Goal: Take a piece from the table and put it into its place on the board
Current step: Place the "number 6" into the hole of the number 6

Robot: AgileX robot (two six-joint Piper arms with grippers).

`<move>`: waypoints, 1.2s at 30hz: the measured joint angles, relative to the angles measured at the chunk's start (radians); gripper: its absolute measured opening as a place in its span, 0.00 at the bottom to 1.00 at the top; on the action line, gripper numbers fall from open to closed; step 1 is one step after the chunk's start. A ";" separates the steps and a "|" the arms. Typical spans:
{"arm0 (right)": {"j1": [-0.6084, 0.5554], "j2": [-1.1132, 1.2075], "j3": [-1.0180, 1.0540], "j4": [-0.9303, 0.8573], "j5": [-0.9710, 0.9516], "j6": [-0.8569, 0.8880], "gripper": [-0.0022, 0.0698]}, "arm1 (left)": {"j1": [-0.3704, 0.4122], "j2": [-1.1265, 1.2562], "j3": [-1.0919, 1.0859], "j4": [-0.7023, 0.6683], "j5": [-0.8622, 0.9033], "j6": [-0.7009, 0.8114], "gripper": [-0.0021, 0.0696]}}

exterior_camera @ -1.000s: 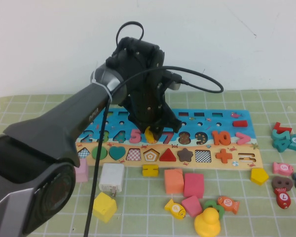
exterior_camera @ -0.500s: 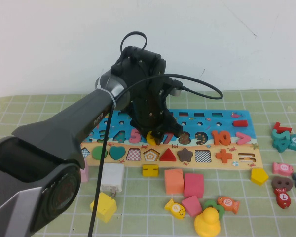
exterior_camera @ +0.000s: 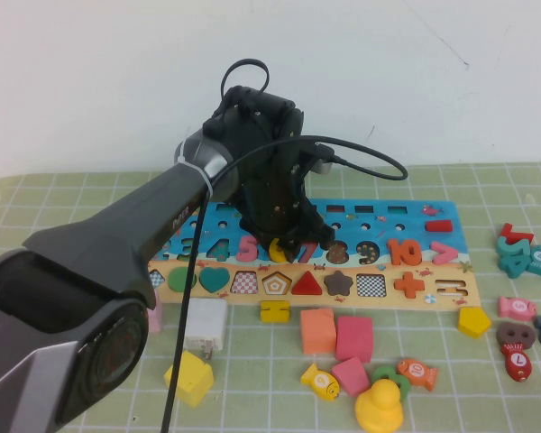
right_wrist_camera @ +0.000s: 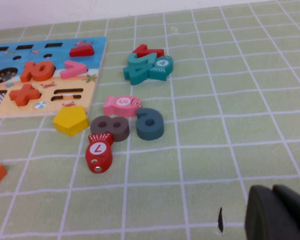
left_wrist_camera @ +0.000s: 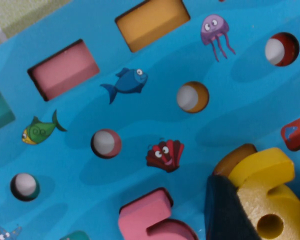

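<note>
Green grid mat, left gripper (exterior_camera: 288, 245) holding tilted piece (left_wrist_camera: 270, 200) over board (exterior_camera: 379, 216)

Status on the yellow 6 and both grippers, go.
Left gripper down on the board, gripping the yellow 6 at its slot between pink 5 and 7. Right gripper parked off-board, fingers together. Nothing blocking.

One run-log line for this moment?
left gripper: shut on yellow wooden numeral 6, over blue wooden puzzle board | right gripper: parked over table, shut
</note>
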 joint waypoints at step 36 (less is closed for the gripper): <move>0.000 0.000 0.000 0.000 0.000 0.000 0.03 | 0.000 -0.005 0.000 0.019 0.004 -0.008 0.59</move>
